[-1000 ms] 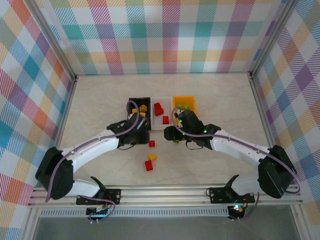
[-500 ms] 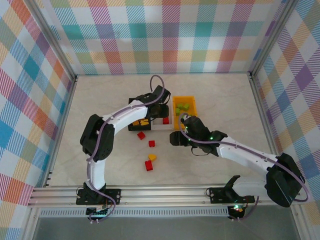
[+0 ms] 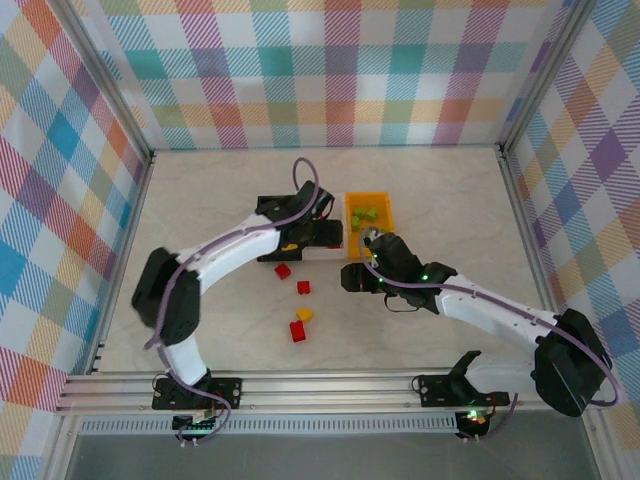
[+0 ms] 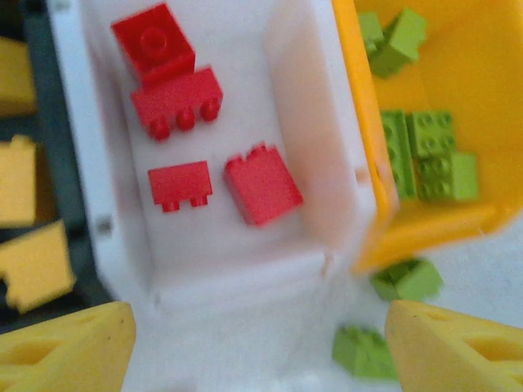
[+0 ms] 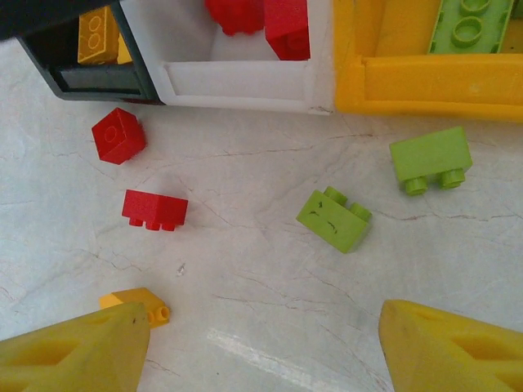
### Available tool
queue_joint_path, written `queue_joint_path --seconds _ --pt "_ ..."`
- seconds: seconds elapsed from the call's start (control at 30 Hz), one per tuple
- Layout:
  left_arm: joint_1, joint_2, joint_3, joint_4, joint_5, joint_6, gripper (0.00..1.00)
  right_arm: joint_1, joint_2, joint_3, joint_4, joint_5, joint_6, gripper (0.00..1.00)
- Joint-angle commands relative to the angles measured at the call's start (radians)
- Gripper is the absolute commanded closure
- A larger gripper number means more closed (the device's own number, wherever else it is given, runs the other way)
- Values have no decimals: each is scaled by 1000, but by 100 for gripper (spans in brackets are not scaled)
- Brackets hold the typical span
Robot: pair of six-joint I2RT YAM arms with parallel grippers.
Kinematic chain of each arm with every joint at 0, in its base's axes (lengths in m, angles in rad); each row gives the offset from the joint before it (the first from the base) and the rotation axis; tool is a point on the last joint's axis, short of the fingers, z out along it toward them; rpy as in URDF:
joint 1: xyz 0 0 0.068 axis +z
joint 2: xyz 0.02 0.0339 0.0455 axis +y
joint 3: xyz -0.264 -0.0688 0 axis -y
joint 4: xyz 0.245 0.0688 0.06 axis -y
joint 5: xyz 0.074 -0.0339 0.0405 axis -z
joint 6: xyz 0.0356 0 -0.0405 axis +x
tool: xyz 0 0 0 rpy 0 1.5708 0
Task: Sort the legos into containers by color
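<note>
Currently four red bricks (image 4: 263,184) lie loose on the floor of the white bin (image 4: 90,163), studs turned various ways.

- Black bin (image 5: 98,79): flush against the white bin's left wall. Holds yellow bricks (image 4: 37,265).
- Orange bin (image 4: 364,122): flush against the white bin's right wall. Holds green bricks (image 4: 429,155).
- Loose on the table (image 5: 245,278), all on the near side of the white bin:
  - Two loose green bricks (image 5: 333,219) sit toward the right, near the orange bin's front wall. They are close to each other but apart; one lies tipped with its studs sideways.
  - Two loose red bricks (image 5: 155,210) sit toward the left, one just beside the black bin's front corner, the other a little nearer the arms.
  - A loose yellow brick (image 5: 139,304) lies farther out from the white bin.
  - Another red brick (image 3: 297,331) lies just beside the yellow one, on the side away from the white bin.

Left gripper (image 4: 260,351): hangs above the white bin's near end, fingers spread wide, nothing between them. In the top view the left arm crosses over the black bin and hides most of it.

Right gripper (image 5: 261,351): hangs over the table on the near side of the white bin, camera looking down at the loose bricks. Fingers are spread wide with nothing held, and the loose yellow brick lies close by its left finger.
</note>
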Motion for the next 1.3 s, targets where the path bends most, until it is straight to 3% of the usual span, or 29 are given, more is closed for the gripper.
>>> queue_joint_path --seconds 0.0,0.13,0.27,0.57,0.9,1.1,1.27 --pt "-8 -127 -149 29 28 -42 19 -9 -17 -1 5 14 4 25" --pt "-18 -225 -344 74 45 -75 18 -9 -21 -5 10 18 5 25" --pt "-19 -227 -467 152 62 -92 17 -11 -24 -10 15 22 10 25" --pt "-16 -96 -487 305 79 -85 20 -14 -47 -14 -5 29 10 25" --pt "-19 -63 -463 277 85 -78 60 -29 -66 -25 -8 34 10 26" --pt "-18 -122 -412 212 102 -85 69 -34 -62 -31 0 32 12 25" --pt "3 -105 -252 153 94 -59 70 -40 -67 -42 5 28 16 25"
